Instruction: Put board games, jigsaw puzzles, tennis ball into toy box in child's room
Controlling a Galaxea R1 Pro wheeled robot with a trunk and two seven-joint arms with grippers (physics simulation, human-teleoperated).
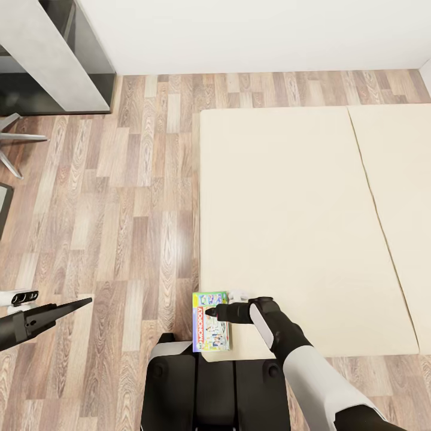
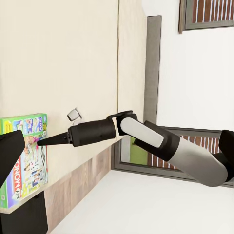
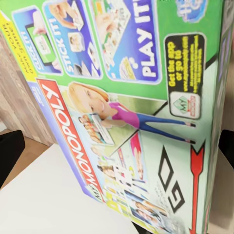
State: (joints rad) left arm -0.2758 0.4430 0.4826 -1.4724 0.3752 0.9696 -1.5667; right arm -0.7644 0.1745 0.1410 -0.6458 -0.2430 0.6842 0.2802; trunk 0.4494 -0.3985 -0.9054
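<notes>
The left gripper (image 1: 84, 301) hangs over the wood floor (image 1: 120, 209), well away from the bed. Its fingers look like one thin dark tip in the head view. They are spread wide open with nothing between them.

Next comes the board game (image 1: 211, 321). It is the green and white box with the red band. It lies flat on the near corner of the bed (image 1: 287, 209), right at the edge beside the floor. In the left wrist view the box (image 2: 27, 156) sits at the very edge of the mattress.

The right gripper (image 1: 211, 312) is at the box. Its dark tip sits over the box cover. In the right wrist view the cover (image 3: 131, 112) is very close, with a dark finger (image 3: 9, 156) at one side and another dark bit at the far side. So the fingers look spread around the box. I cannot tell if they are squeezing it yet.

What could go wrong? The box is wide and flat, and the fingers may not hold enough of it. Then it could slip out when the arm lifts. The box is also right at the bed edge. A small push from the fingers could slide it off, and it would drop on the floor. If only one corner is held, the box could tip and swing.
</notes>
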